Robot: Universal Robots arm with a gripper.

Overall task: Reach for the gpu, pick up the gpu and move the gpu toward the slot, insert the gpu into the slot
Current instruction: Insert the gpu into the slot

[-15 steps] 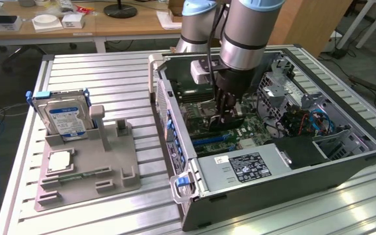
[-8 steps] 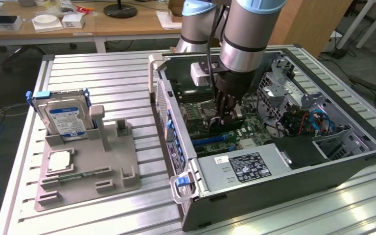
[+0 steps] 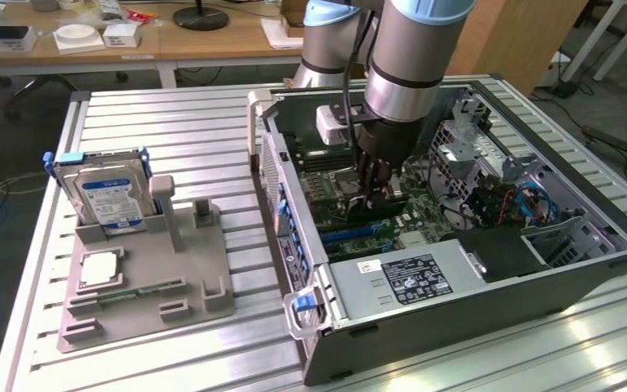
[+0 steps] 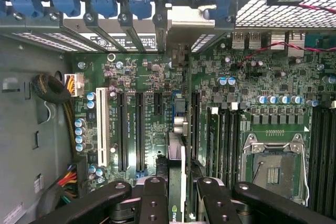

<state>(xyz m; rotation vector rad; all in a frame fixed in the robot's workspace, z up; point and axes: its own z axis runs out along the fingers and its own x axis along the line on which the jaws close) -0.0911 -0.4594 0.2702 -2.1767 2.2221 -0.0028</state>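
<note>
The gripper (image 3: 377, 189) is lowered inside the open computer case (image 3: 575, 269), and the gpu (image 4: 177, 153) is grasped edge-on between its fingers (image 4: 153, 203), above the motherboard (image 4: 152, 77) slots. On the exterior view's left, a hard drive (image 3: 107, 196) is kept upright in a grey holder (image 3: 144, 314).

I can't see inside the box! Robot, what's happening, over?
Pincer shut on thin dark gpu card, held edge-on. Card low inside open grey computer case, over green motherboard slots. Nothing seen in the way.
</note>
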